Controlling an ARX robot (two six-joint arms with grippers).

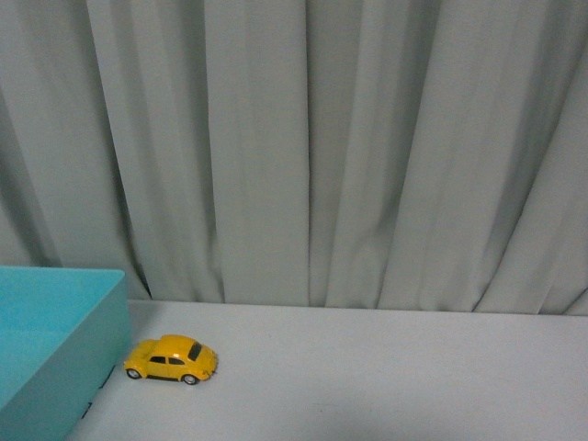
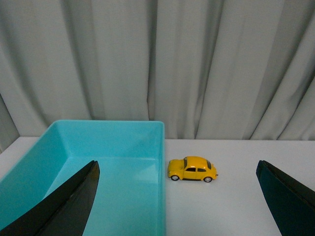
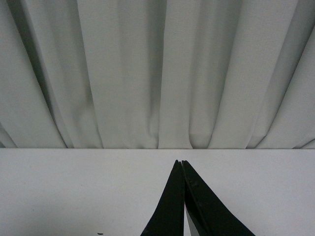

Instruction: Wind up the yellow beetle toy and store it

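Note:
The yellow beetle toy (image 1: 171,358) stands on its wheels on the white table, right beside the turquoise bin (image 1: 55,349). In the left wrist view the yellow beetle toy (image 2: 192,169) sits just off the turquoise bin's (image 2: 123,142) right wall, ahead of my left gripper (image 2: 177,169), which is open wide with its black fingers (image 2: 74,201) far apart and nothing between them. My right gripper (image 3: 181,162) is shut, its two black fingers pressed together over bare table, holding nothing. Neither arm shows in the front view.
A grey pleated curtain (image 1: 303,156) hangs along the table's back edge. The turquoise bin holds nothing that shows. White table surface (image 1: 395,377) stretches to the right of the toy.

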